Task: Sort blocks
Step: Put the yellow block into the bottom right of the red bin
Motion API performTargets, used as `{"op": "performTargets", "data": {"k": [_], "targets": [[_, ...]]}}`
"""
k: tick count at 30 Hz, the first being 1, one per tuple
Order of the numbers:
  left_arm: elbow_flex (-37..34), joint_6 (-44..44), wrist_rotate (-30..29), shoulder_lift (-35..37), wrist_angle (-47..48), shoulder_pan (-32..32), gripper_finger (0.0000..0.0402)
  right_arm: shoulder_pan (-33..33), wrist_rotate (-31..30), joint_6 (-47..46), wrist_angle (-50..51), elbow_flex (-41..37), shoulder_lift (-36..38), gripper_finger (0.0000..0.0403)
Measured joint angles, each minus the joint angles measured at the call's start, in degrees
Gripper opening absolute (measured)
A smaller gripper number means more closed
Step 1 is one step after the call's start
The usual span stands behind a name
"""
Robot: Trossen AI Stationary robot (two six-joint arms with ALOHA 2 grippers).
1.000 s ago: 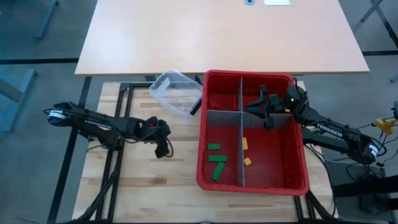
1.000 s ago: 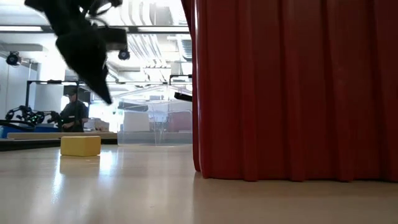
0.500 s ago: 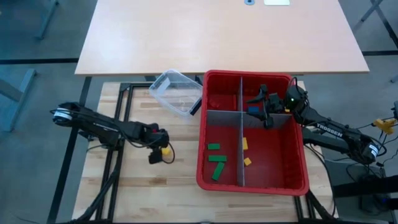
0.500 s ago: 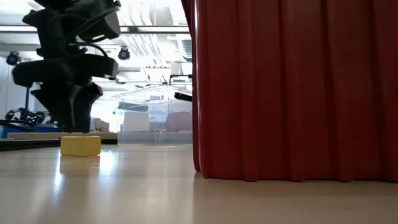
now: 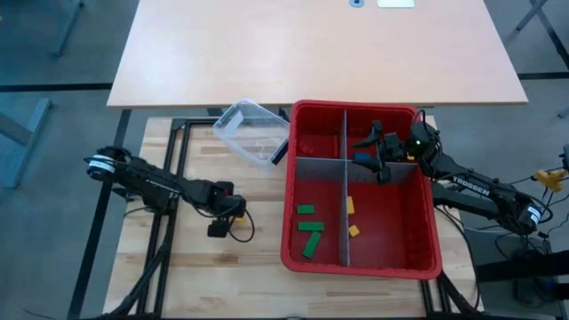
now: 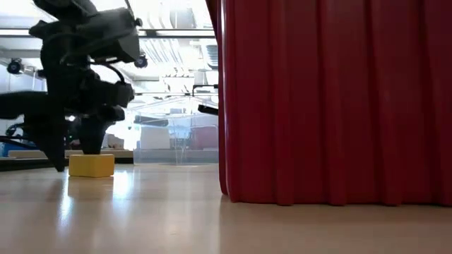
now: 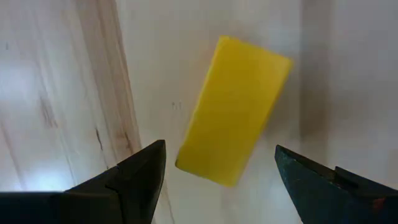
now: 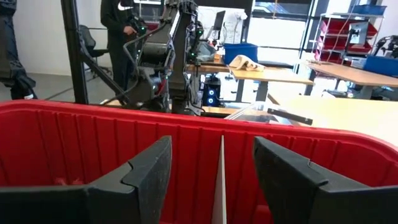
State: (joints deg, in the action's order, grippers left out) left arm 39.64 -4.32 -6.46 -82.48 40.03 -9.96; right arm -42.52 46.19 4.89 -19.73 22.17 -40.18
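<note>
From above, the left end effector (image 5: 227, 220) is hovering low over the wooden desk (image 5: 196, 267), just left of the red bin (image 5: 427, 258), its fingers spread wide over a yellow block (image 5: 236, 214) lying on the desk and holding nothing. The right end effector (image 5: 384, 158) is held level above the bin's far right compartment, fingers standing apart and empty, with a blue block (image 5: 362, 157) just below it. Grey dividers (image 5: 344, 213) are splitting the bin into four. Three green blocks (image 5: 308, 231) are lying in the near left compartment and two yellow ones (image 5: 352, 218) in the near right. A clear tub (image 5: 252, 132) is sitting tipped on the desk by the bin's far left corner.

Down at desk level, the yellow block (image 6: 91, 165) is resting flat on the desk, and the left end effector (image 6: 74, 152) is reaching down right over it, fingertips at about the block's top. The red bin's wall (image 6: 332, 106) is filling the right of the view.

Through the left wrist camera, the yellow block (image 7: 233, 111) is lying slantwise on the wood between the two dark fingers (image 7: 134, 180), which are standing wide and touching nothing.

Through the right wrist camera, the fingers (image 8: 140, 180) are standing apart with nothing between them, facing the bin's red wall (image 8: 93, 143) and a grey divider edge (image 8: 221, 174). A person (image 8: 121, 25) is standing in the room beyond.
</note>
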Motion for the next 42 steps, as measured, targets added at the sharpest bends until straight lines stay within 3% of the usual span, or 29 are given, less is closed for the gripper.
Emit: {"op": "performTargets", "data": {"k": [10,19,30,37,42], "targets": [[0.35,0.81,-0.35,-4.14,-6.13,0.02,0.0266,0.02,-0.13,-1.32,-0.35,0.00,0.00,0.0195],[0.21,-0.60,2.72,-3.76,-6.02,0.00,0.0108,0.02,-0.12,-1.99,-0.34,0.00,0.00,0.0194],[2.72,-8.44,1.06,-0.02,-5.00,-0.11,0.0108,0.02,-0.13,-5.71,-1.78,0.00,0.00,0.0194],[9.22,-9.35,-9.24,9.59,-6.15,-1.83,0.0108,0.02,-0.13,-9.42,-3.07,0.00,-0.10,0.0194],[10.60,-7.67,-16.34,15.90,-16.48,-2.60,0.0108,2.01,-0.19,-10.36,-6.66,-0.02,-0.53,0.0183]]}}
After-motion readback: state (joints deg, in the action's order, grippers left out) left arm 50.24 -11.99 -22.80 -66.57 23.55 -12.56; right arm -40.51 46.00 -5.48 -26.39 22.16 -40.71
